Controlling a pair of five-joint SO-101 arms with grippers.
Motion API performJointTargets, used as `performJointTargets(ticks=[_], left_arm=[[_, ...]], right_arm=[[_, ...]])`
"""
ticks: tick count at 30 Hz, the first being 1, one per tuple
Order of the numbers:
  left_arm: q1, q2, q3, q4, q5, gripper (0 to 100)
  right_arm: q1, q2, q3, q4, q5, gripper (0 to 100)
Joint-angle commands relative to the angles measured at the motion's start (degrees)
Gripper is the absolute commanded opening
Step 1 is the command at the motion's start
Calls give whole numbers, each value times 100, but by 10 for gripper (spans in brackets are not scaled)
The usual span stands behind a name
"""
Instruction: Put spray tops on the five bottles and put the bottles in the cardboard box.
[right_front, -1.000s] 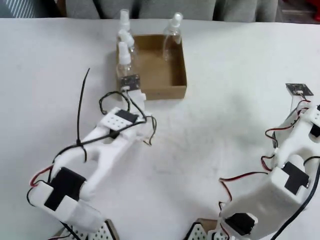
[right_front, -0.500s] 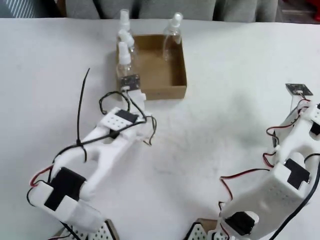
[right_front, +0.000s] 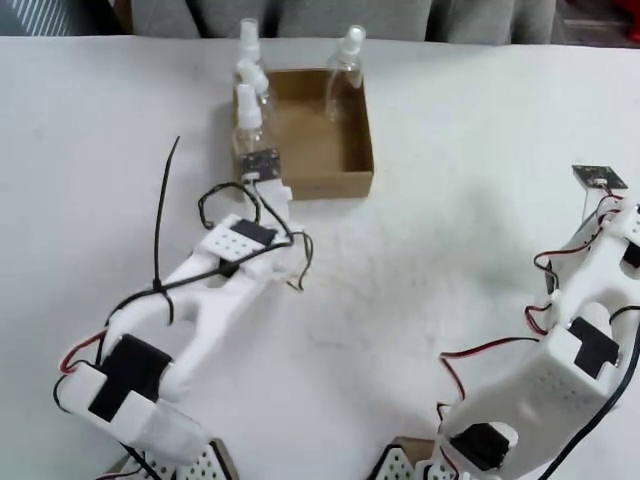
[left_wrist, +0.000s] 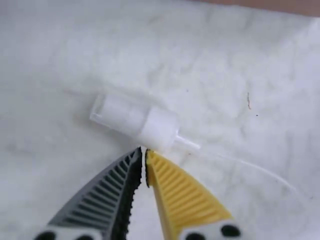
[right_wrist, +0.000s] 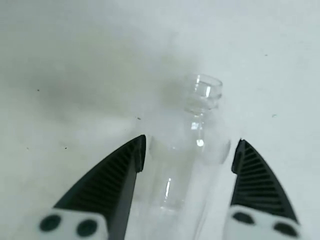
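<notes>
Far from the cardboard box (right_front: 330, 186), the right gripper (right_wrist: 190, 144) sits spread around a bare bottle (right_wrist: 192, 167) to grab it, while the left gripper (left_wrist: 144, 153), pinched together, touches a spray top (left_wrist: 136, 120).

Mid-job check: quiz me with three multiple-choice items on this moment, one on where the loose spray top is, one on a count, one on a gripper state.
1. Where does the loose spray top lie?
A: screwed onto a bottle. B: on the table, just ahead of the left gripper. C: clamped in a gripper.
2. How many capped bottles stand at the cardboard box?
A: two. B: five. C: four.
3. How is the left gripper?
A: shut, nothing between its fingers. B: open around the spray top. C: shut on a bottle.

Answers:
1 B, the left wrist view shows it lying on the table at the fingertips.
2 C, the high view shows four white tops there.
3 A, the grey and yellow fingers meet at their tips.
</notes>
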Motion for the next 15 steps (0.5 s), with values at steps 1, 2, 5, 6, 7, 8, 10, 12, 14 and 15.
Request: performJointTargets(ticks=[1,2,5,6,7,8,10,12,14,15], left_arm=[[40,-31,-290,-114,-9,24],[40,-31,-290,-114,-9,24],[66,-31,-290,-97,-79,24],[75,-31,-290,-97,-185,24],[84,-31,-290,-97,-264,24],[84,-31,-290,-97,-308,24],[92,-31,-290,-97,-273,24],[92,-57,-290,-97,-237,23],[92,-84,-299,-88,-237,23],[92,-84,-308,-88,-237,23]], right_arm=[[-119,-268,-220,66,26,190],[-110,-268,-220,66,26,152],[-92,-277,-229,48,18,20],[-84,-277,-229,57,18,9],[-75,-286,-229,66,-35,28],[-66,-303,-229,66,-149,40],[-31,-321,-229,66,-299,37],[-31,-330,-237,66,-325,19],[-31,-330,-246,66,-334,15],[-31,-330,-246,66,-334,16]])
